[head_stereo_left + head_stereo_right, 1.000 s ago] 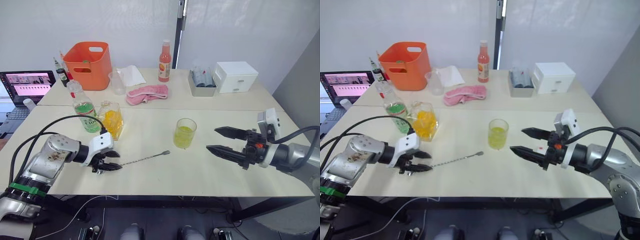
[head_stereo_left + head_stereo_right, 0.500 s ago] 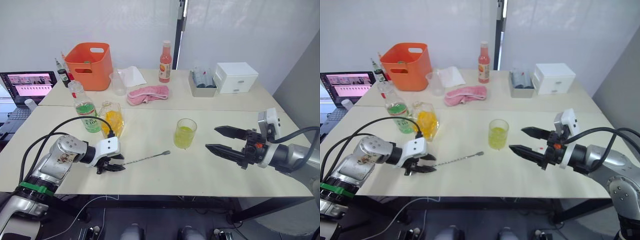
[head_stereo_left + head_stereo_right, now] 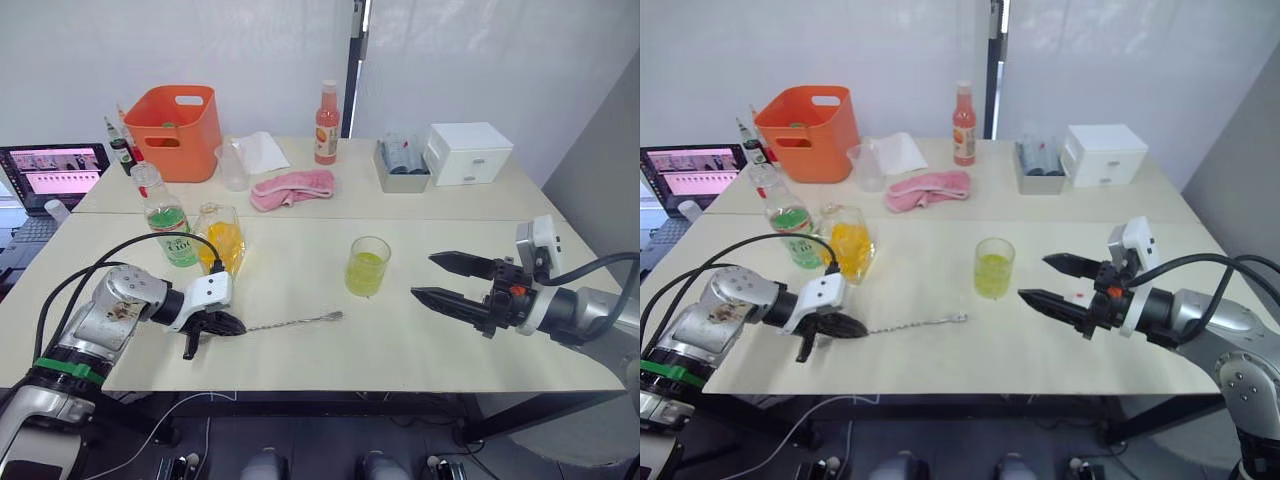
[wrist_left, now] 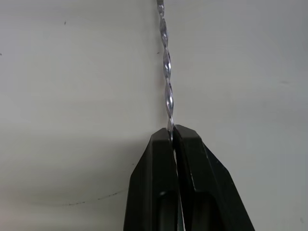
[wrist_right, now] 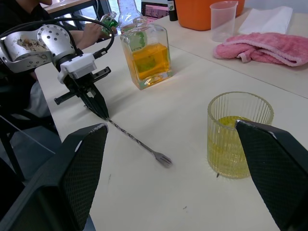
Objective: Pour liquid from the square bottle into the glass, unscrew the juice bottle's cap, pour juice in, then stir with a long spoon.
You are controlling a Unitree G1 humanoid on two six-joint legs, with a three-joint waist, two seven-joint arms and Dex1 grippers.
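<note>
Spoon (image 3: 295,321) flat, forked tip toward glass (image 3: 367,266)

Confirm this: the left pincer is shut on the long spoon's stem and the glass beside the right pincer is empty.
Not quite. The left pincer is shut on the long spoon, but the glass is not empty: the right wrist view shows yellow-green liquid in its lower part.

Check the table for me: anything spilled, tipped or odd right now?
No spill shows. One oddity: the long spoon ends in small fork-like tines, not a bowl. The left gripper pinches its other end; the glass stands upright.
</note>
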